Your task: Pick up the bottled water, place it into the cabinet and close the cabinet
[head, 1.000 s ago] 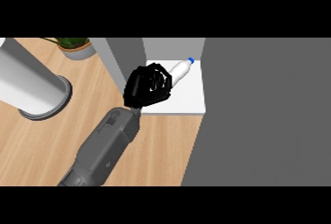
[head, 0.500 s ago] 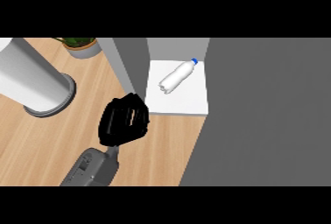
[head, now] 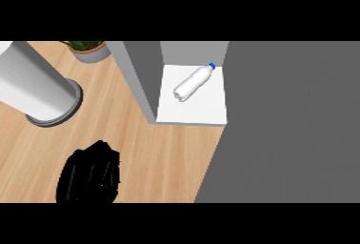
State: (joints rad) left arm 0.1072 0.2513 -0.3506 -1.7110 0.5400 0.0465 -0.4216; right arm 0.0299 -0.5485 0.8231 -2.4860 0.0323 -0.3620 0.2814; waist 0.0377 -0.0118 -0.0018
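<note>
Wooden counter [head: 162, 157]; potted plant [head: 86, 49], white cylinder [head: 35, 93] upper left.

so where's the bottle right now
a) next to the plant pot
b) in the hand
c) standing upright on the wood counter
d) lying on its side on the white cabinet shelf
d: the bottle lies on its side on the white shelf, blue cap toward the back, apart from the hand low over the counter.

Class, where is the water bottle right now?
In the head view, the water bottle lies on its side on the white cabinet shelf, upper middle, right of the grey cabinet wall.
</note>
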